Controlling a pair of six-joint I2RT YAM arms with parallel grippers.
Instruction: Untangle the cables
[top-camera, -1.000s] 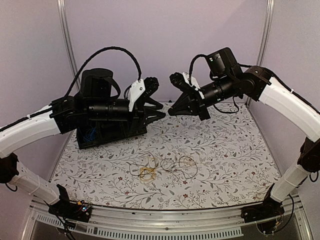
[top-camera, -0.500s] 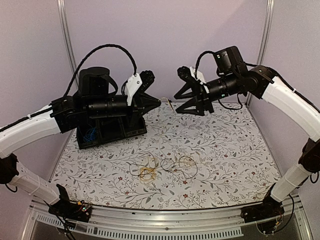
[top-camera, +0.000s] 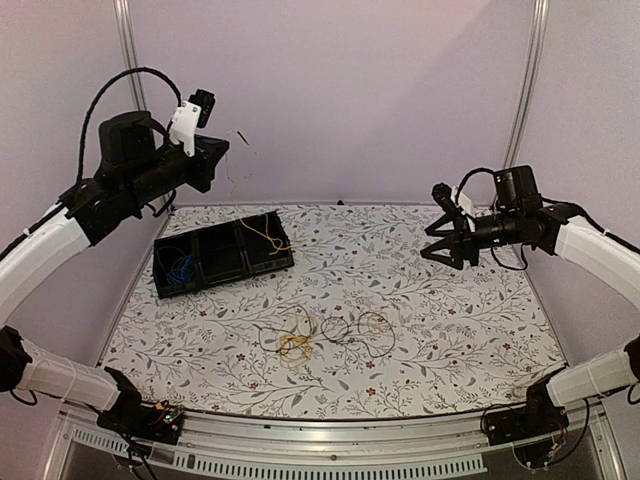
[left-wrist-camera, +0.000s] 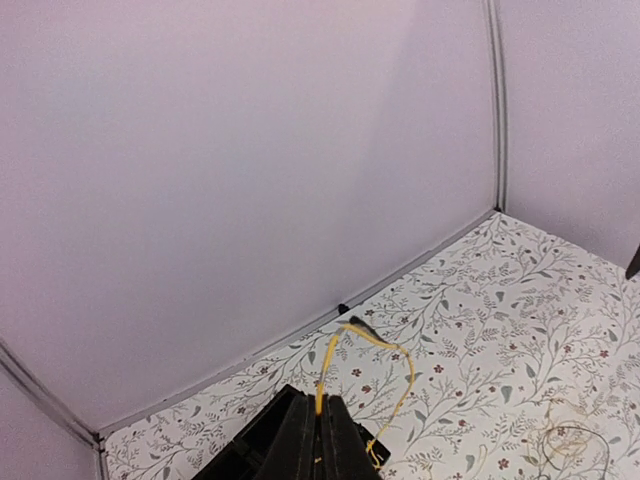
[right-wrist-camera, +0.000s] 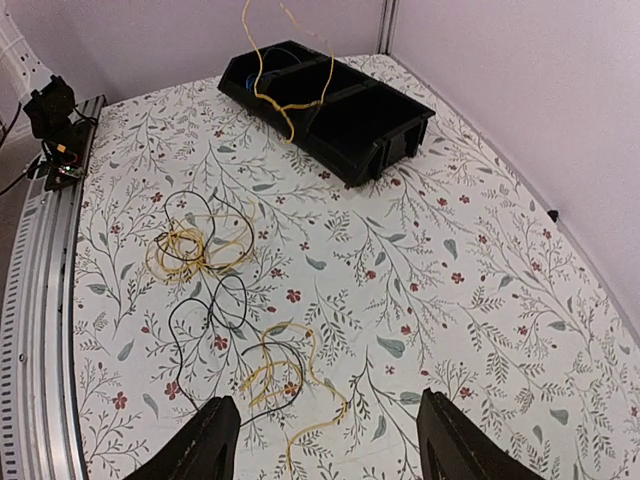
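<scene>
High above the black tray (top-camera: 225, 275), my left hand (left-wrist-camera: 321, 418) is pinched fully closed on a yellow cable (left-wrist-camera: 329, 368). Its free length dangles down into the tray's right-end compartment, and a blue cable (top-camera: 178, 268) lies coiled in the left-end one. My right hand (right-wrist-camera: 325, 445) hangs spread wide with nothing in it over the right side of the table (top-camera: 470, 330). The other cables (top-camera: 330, 330) lie tangled near the table's front middle, yellow coils threaded by black loops. They look thin, light and limp, so I judge they will snag and drag together; a free outer loop seems the best hold.
</scene>
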